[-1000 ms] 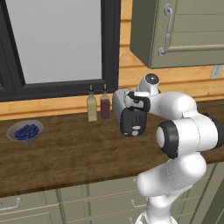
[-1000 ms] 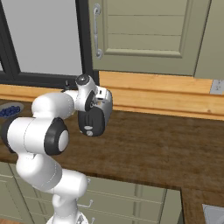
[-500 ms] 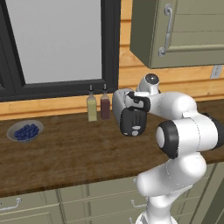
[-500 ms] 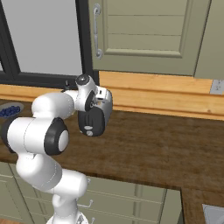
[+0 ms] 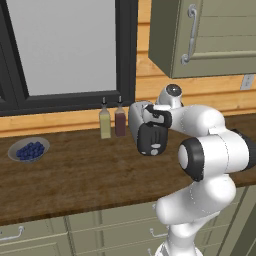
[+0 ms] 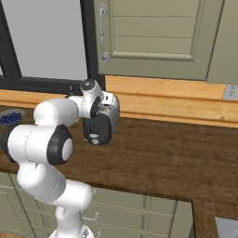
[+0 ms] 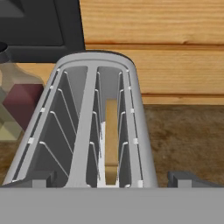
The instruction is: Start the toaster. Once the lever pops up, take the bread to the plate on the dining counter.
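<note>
The gripper hangs right over the toaster, fingers spread wide with nothing between them. The bread sits deep in the slot at three o'clock of the centre bar, edge-on, ready for toasting. Two bottles stand at nine o'clock of the hand on the counter.

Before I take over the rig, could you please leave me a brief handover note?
Gripper: open, empty, poised directly over the toaster.
Bread: standing in one toaster slot; the other slot is empty.
Toaster stands on the wooden counter, beside the two bottles.
Done: approach. The lever's position cannot be told.
Left: start the toaster, wait for the pop, carry the bread to the plate.
</note>
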Controlling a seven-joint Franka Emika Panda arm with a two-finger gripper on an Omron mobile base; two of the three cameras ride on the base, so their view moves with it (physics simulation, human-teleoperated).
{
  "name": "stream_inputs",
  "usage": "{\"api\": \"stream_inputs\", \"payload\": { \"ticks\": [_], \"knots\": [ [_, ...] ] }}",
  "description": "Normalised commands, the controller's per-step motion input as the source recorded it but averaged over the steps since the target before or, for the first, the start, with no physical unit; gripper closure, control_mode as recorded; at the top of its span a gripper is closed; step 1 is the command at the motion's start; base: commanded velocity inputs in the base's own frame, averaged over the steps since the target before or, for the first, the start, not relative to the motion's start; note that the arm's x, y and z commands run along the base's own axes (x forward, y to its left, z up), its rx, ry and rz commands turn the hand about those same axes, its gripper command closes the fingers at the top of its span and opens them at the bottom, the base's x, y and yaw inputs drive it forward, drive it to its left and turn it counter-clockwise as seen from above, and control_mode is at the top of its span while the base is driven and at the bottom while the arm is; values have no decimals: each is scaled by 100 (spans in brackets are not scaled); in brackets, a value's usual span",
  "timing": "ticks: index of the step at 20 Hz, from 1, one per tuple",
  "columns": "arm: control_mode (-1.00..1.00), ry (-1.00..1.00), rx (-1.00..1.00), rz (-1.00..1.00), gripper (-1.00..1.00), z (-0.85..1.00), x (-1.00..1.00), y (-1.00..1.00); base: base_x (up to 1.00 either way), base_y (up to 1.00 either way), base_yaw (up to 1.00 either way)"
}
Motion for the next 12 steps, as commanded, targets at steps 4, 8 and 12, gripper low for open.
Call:
{"api": "stream_inputs", "payload": {
  "ticks": [4,8,12],
  "knots": [
    [-100,0,0,0,-100,0,0,0,0,0,0],
    [-100,0,0,0,-100,0,0,0,0,0,0],
    [-100,0,0,0,-100,0,0,0,0,0,0]
  ]
}}
